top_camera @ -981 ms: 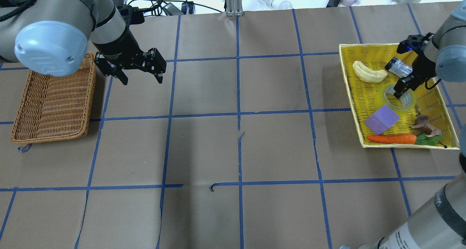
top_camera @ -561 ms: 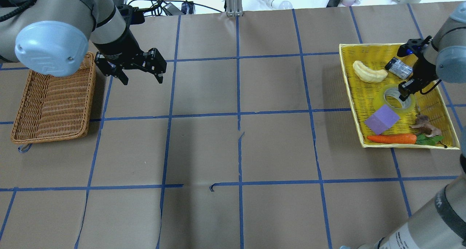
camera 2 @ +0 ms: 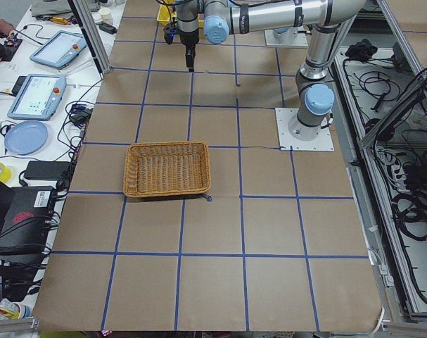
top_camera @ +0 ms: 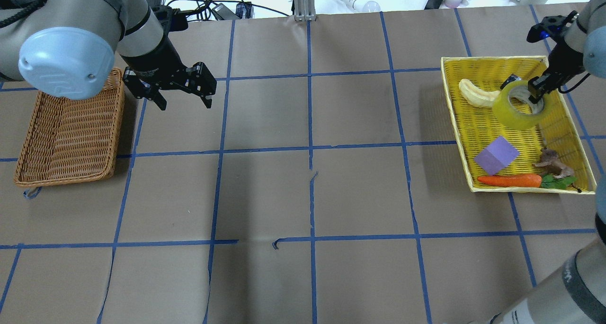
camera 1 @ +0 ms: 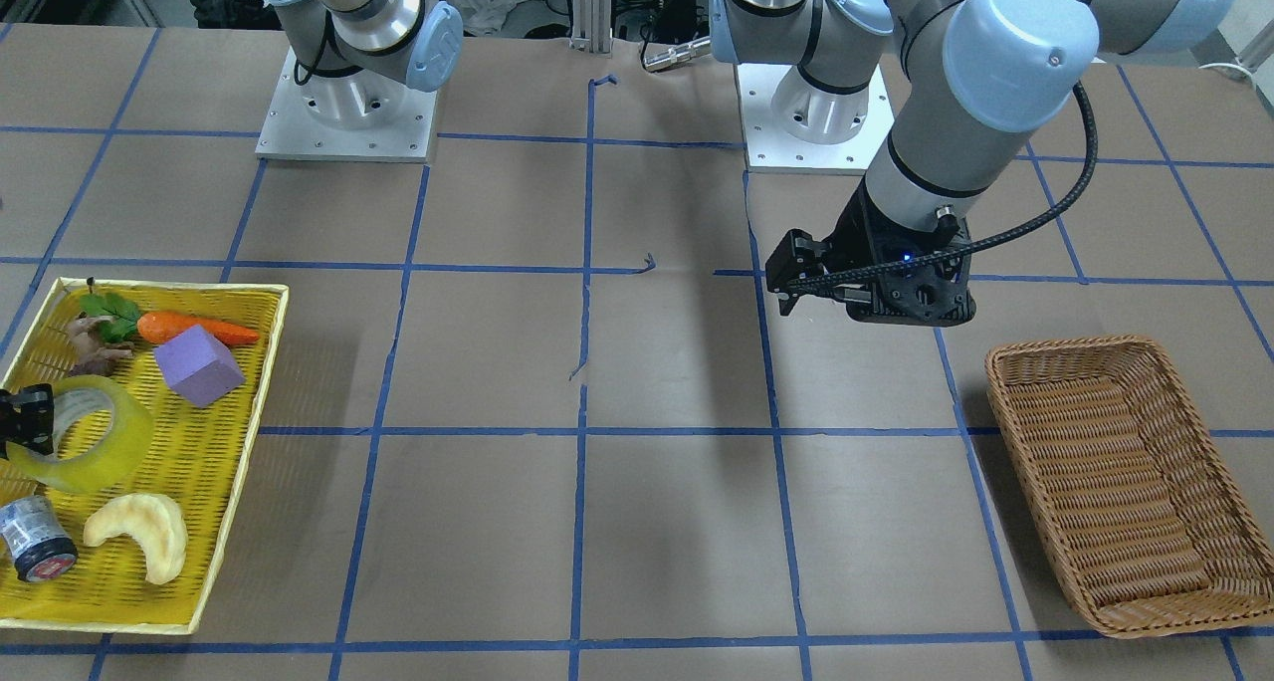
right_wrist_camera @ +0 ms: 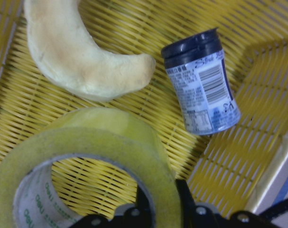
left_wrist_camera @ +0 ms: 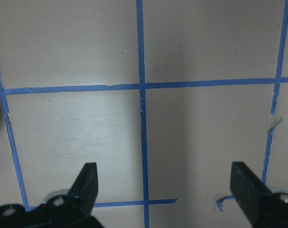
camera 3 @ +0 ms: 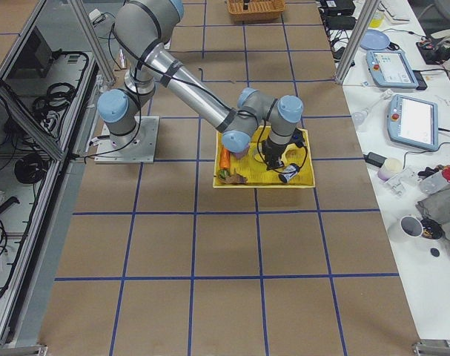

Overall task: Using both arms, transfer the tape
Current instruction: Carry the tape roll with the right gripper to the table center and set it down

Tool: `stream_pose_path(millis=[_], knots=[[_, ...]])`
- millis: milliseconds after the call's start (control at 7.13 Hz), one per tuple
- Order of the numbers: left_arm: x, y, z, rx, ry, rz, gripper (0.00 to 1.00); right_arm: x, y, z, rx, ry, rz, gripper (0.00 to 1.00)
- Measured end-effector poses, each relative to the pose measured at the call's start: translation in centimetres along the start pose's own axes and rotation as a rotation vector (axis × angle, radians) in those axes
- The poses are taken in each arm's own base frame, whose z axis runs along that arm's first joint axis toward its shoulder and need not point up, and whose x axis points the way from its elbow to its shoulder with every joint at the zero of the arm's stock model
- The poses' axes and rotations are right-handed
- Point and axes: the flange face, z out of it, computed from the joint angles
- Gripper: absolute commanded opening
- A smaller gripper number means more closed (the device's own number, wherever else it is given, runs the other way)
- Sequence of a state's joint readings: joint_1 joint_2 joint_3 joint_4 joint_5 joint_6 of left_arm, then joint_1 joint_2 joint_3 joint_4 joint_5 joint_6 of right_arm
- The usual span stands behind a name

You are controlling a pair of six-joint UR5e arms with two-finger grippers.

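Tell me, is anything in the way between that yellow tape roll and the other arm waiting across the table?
Nothing visible. The right gripper holds the tape above the yellow tray, and the table between it and the open left gripper shows only blue grid lines. A pale crescent lies lower, in the tray.

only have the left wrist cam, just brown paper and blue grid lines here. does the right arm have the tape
Observer: Yes. The right gripper is shut on the wall of the tape, one finger inside the core.
Operator: is it off the tray
Observer: It looks lifted: the roll hangs tilted over the yellow tray.
Operator: where's the basket
Observer: The wicker basket lies right beside the left gripper, on the side away from the tray.
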State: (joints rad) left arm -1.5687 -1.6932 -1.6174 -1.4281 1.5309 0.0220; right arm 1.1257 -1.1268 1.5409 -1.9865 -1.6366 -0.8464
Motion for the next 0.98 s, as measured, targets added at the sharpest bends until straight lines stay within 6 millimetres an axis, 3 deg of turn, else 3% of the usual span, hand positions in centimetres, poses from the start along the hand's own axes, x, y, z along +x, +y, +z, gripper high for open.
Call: stream_pose_path(millis=[140,421,701,981], knots=[[0.0,0.1,-0.1,0.003,-0.001,0.000,1.00,-2.0,-2.4,-2.3,0.020,0.017,-0.009,0.00],[-0.1,0.1,-0.4,0.006,-0.005,-0.001,1.00,-9.4,-7.6,-4.9,0.058,0.024,-0.004,0.00],[-0.1,0.2,-0.4,0.007,-0.006,0.000,1.00,-20.4,-12.2,-5.0,0.079,-0.020,0.087,0.00],[-0.2,0.2,-0.4,0.007,-0.005,-0.002,1.00,-31.6,-14.8,-3.2,0.063,-0.056,0.209,0.00]])
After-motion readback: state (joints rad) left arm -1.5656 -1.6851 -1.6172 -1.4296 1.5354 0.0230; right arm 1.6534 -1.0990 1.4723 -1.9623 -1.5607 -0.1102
